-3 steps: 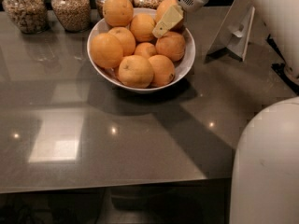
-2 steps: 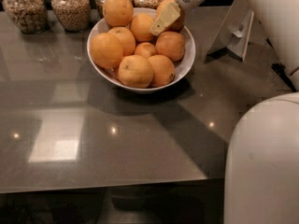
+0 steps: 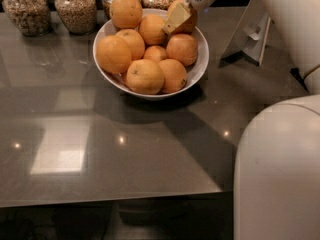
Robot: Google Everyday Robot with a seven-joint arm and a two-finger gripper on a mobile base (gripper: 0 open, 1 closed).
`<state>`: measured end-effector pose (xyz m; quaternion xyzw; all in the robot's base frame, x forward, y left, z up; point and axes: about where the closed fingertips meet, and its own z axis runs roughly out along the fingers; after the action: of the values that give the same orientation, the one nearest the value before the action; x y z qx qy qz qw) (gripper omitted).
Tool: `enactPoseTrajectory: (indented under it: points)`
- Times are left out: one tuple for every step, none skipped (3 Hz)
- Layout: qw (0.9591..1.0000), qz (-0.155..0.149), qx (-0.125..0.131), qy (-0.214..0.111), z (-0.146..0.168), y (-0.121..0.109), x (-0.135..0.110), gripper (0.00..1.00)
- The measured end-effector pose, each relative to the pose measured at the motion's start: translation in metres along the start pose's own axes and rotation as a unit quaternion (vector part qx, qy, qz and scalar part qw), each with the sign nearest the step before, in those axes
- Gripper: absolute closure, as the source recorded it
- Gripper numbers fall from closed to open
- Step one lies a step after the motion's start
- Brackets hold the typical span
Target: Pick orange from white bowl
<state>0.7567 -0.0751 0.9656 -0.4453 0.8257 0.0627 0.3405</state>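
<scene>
The white bowl [image 3: 199, 69] stands at the back of the grey table, heaped with several oranges. My gripper [image 3: 180, 18] reaches down from the top right and sits at the orange [image 3: 190, 19] on the bowl's back right. Its cream-coloured part covers that orange's front-left side. The rest of this orange shows behind it, resting on the heap. A large orange [image 3: 114, 54] lies at the bowl's left, and another [image 3: 125, 11] at the back.
Several glass jars of grain [image 3: 76, 9] line the table's back edge, close behind the bowl. A white stand [image 3: 252, 34] is on the table to the right of the bowl. My white body [image 3: 280, 169] fills the lower right.
My gripper has shifted slightly to the left at the back-right orange. The bowl and the other oranges have not moved.
</scene>
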Motion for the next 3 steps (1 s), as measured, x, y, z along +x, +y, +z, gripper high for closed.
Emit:
enactPoseTrajectory:
  points:
    - [1.0,0.001,-0.001,0.007,-0.003,0.0,0.002,0.76]
    - [0.9999,-0.005,-0.004,0.015,-0.005,0.001,0.004,0.98]
    - [0.9997,-0.024,-0.008,0.008,-0.015,0.008,-0.003,1.0]
